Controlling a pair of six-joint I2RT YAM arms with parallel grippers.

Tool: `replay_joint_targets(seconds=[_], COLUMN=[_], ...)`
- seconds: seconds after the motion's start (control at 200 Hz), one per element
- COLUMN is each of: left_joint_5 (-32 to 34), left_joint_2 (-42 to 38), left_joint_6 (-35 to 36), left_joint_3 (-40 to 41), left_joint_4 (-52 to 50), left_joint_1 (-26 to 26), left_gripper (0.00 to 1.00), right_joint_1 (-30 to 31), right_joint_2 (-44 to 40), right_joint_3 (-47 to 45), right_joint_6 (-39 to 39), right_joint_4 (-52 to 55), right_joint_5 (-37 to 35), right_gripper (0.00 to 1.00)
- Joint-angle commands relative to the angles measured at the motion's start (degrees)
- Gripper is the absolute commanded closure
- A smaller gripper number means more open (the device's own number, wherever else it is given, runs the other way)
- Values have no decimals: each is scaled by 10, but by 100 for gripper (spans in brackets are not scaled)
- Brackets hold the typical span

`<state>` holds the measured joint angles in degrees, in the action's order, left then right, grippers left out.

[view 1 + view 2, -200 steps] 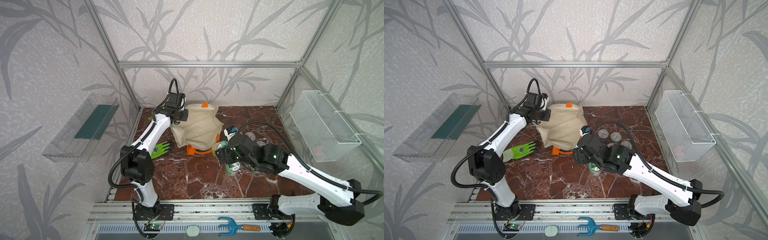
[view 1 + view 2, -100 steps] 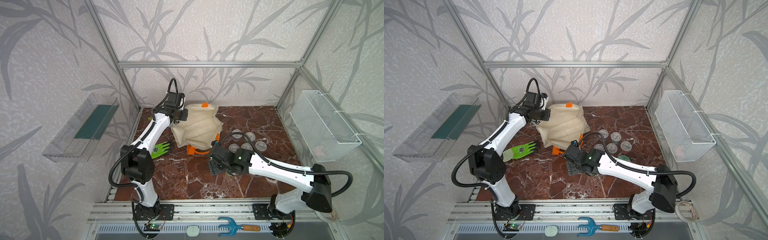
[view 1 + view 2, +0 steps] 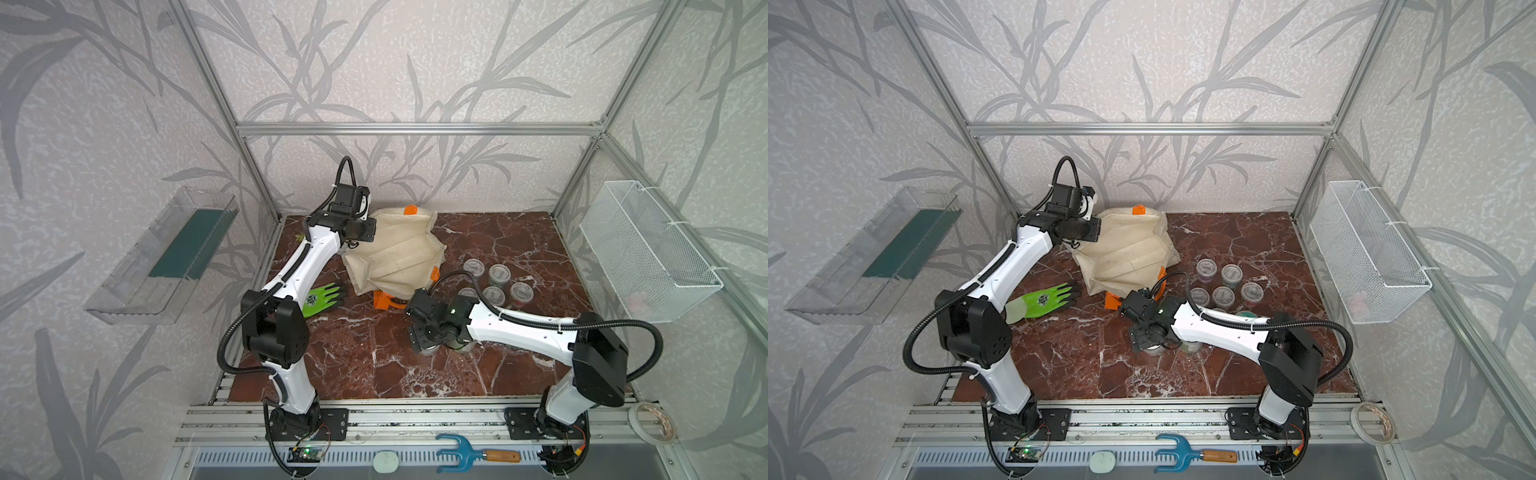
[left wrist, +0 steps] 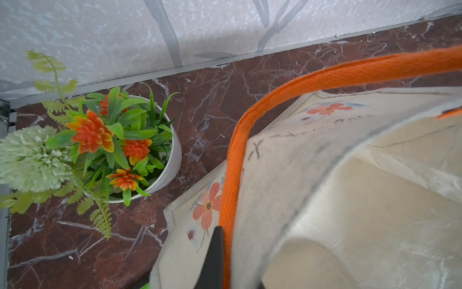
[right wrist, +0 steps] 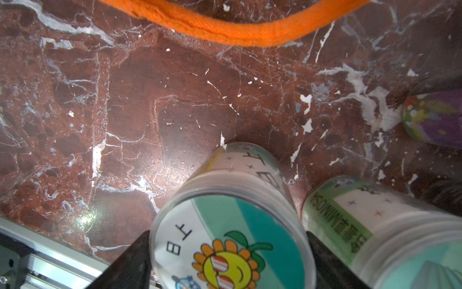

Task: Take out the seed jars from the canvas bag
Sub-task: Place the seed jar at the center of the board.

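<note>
Left gripper (image 4: 225, 252) is pinched shut on the orange strap (image 4: 325, 77) of the bag (image 3: 395, 257), which slumps at the back of the table (image 3: 374, 365). Right gripper (image 5: 228, 239) straddles a green-lidded jar (image 5: 247, 167) standing on the table just beside a like jar (image 5: 362, 215), fingers at the lid's edge; clamped or slack, cannot tell. Five clear jars (image 3: 498, 278) stand grouped near the bag, any left inside hidden; judged light, stiff, smooth-walled and likely slippery, best taken from above across the lid band with a modest squeeze, while the soft cloth collapses unless held by its strap.
</note>
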<state>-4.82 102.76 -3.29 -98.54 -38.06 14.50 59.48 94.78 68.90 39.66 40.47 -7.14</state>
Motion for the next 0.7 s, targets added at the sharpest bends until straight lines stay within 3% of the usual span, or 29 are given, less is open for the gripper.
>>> replay_joint_targets(seconds=[0.0,0.21,0.355,0.54,0.695], left_joint_5=[-5,-7,-11,-12,-15], left_joint_2=[7,8,9,9,8], left_joint_6=[-8,-9,-10,-11,-12], left_joint_3=[-23,-25,-27,-28,-30], left_joint_4=[-6,-9,-11,-13,-17], left_joint_1=[-2,-2,-2,-2,-2], left_gripper=[100,100,100,100,100], right_joint_1=[-4,-49,-114,-167,-178], right_joint_2=[-28,-129,-178,-144,-64], right_joint_3=[2,-33,-74,-62,-20], right_joint_6=[4,17,23,35,38], right_joint_4=[-7,-44,-107,-198,-246], right_joint_5=[5,-64,-57,-36,-34], right_gripper=[9,2,1,5,20])
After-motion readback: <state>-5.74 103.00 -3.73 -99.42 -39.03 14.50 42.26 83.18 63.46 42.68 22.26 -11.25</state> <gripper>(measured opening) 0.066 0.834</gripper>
